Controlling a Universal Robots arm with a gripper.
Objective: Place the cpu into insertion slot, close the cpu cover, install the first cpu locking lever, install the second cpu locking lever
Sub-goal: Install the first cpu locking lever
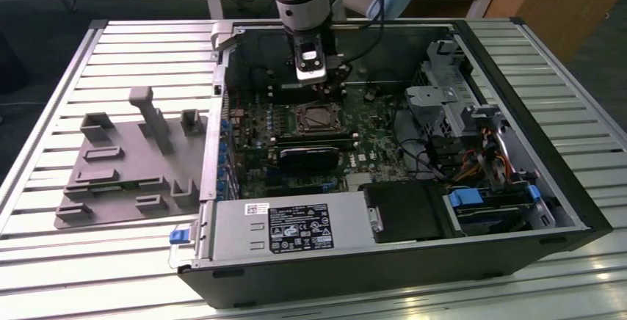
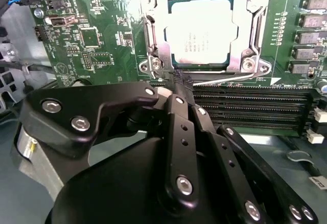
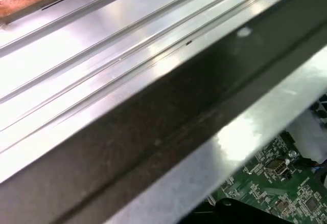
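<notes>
The cpu [image 2: 202,27], with its silver-grey top, lies in the insertion slot [image 2: 202,66] on the green motherboard. The silvery cpu cover [image 2: 153,35] is folded down around it as a frame. A thin wire locking lever [image 2: 225,76] runs along the socket's edge beside the memory slots. My gripper [image 2: 179,83] is shut, and its black fingertips meet right at the socket's corner by that lever's end. Whether they pinch the lever I cannot tell. In the exterior view the gripper [image 1: 313,85] hangs inside the open case, just behind the insertion slot [image 1: 319,118].
Long black memory slots [image 2: 245,106] lie next to the socket. A black fan card [image 1: 308,157], a power supply [image 1: 284,228] and a drive cage [image 1: 451,107] crowd the case. A grey fixture tray [image 1: 128,166] sits on the slatted table. The case's metal rim [image 3: 153,147] passes close to the wrist.
</notes>
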